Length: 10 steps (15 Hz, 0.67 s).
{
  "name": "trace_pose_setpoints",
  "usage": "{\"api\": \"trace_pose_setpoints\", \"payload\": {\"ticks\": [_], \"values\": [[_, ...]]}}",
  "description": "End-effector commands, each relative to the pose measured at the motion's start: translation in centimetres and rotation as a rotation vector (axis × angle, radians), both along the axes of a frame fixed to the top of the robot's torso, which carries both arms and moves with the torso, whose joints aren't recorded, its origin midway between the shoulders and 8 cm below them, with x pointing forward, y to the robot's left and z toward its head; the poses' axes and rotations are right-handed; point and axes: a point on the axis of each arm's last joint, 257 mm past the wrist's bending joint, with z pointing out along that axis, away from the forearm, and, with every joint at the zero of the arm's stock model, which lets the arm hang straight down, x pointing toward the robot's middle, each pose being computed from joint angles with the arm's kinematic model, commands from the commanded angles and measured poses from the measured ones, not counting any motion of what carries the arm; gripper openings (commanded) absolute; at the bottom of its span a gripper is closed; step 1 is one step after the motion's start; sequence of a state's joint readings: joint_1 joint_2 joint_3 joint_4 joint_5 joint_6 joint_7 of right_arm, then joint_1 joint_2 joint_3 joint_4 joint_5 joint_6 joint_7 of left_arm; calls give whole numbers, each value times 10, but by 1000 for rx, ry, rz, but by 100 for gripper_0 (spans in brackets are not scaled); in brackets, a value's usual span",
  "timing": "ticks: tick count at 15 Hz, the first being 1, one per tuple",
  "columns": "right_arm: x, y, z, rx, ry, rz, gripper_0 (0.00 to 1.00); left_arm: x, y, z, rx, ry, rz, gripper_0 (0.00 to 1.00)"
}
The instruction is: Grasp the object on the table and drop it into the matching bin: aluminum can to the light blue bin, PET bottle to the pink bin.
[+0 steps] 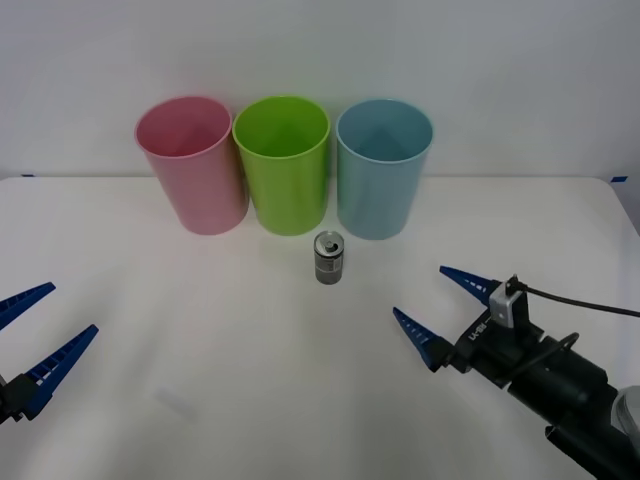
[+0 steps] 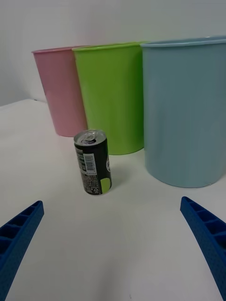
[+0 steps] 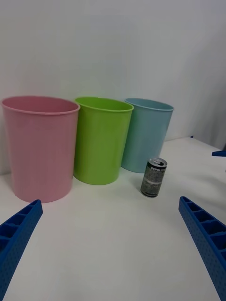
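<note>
1. White table (image 1: 200, 340) in front of a plain pale wall; rounded far corners, small blue marks at its far edges.
2. My right gripper (image 1: 440, 305) sits low over the table's right side, arm coming in from the lower right corner, blue ribbed fingers spread wide and pointing toward the bins. Nothing between them.
3. My left gripper (image 1: 30, 330) is at the front view's left edge, fingers also spread apart, holding nothing; most of that arm is cut off.
4. Three tall tapered bins stand upright in a row at the far side, nearly touching: pink bin (image 1: 192, 163) on the left, lime green bin (image 1: 283, 162) in the middle, light blue bin (image 1: 383, 166) on the right.
5. From the front view, the visible inner walls of the bins look bare; I can't see their bottoms.
6. The aluminum can (image 1: 329, 257) stands upright on the table just in front of the gap between the green and light blue bins, apart from both, well apart from both grippers.
7. In the right wrist view the can (image 2: 92, 162) shows a dark label with a green patch and a barcode; label text is too small to read.
8. In the left wrist view the can (image 3: 153, 177) is in front of the light blue bin (image 3: 147, 134).
</note>
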<state>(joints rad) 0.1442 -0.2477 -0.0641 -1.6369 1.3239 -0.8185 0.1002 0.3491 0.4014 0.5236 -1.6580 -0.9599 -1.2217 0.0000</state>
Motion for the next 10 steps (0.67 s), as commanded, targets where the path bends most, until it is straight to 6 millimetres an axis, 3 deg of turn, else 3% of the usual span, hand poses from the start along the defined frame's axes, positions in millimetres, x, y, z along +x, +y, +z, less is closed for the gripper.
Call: {"api": "trace_pose_setpoints", "payload": {"ticks": [1,10], "values": [[11,13,-10,-7,16,13,100,0,0,0,0,0,0,100],[45,58,-24,-19,31,25,100,0,0,0,0,0,0,100]]}}
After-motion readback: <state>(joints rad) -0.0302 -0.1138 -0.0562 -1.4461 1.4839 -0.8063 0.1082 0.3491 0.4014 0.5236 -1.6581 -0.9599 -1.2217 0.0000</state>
